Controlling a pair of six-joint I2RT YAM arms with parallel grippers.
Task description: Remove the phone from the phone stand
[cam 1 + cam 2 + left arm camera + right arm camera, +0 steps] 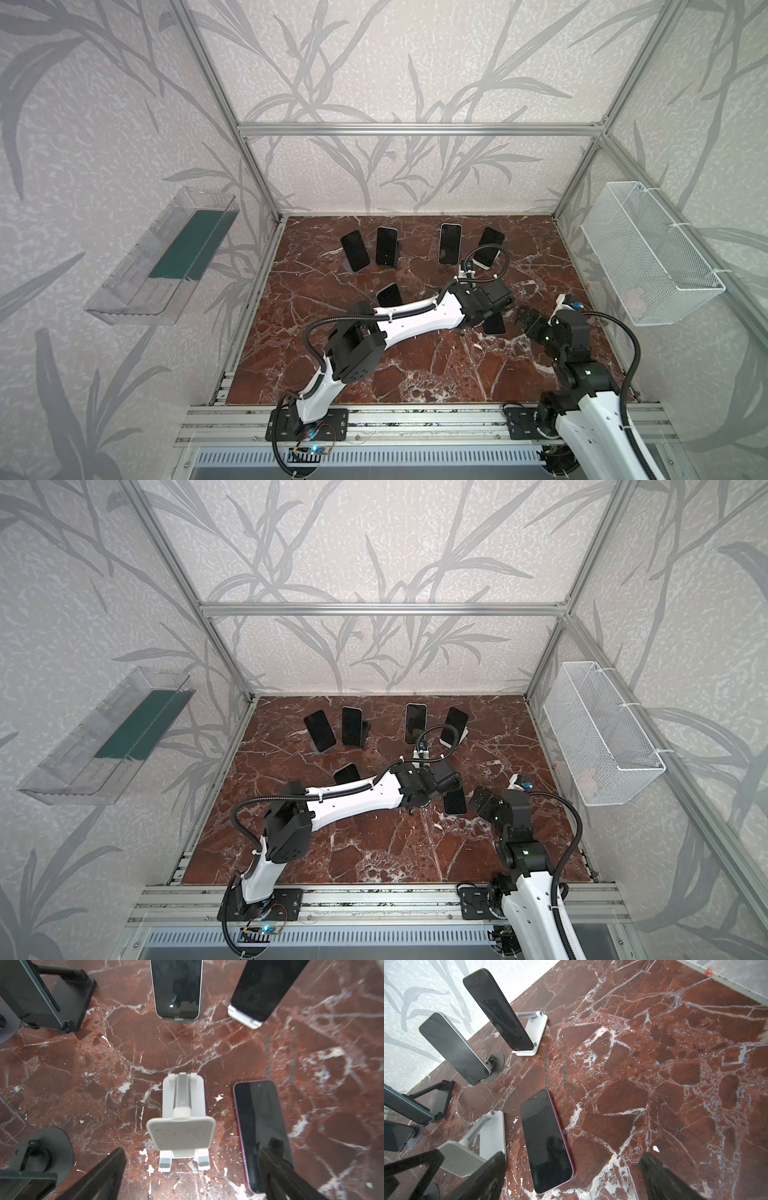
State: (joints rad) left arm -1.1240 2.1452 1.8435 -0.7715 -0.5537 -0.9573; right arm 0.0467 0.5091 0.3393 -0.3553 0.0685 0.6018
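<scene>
phone (547, 1140) flat on marble table (654, 1064) | white stand (494, 1132) just beside

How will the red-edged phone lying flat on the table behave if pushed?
The red-edged phone looks rigid and lies flat, so it would probably slide rather than tip. Its glossy glass and the polished marble table suggest it may slip easily.

Left tool (192, 1153): white stand (180, 1128) occupies the gap between its fingers (108, 1172); flat phone (264, 1132) apparently underlies one finger. The desk (145, 1049) ahead of it holds phones on stands.
</scene>
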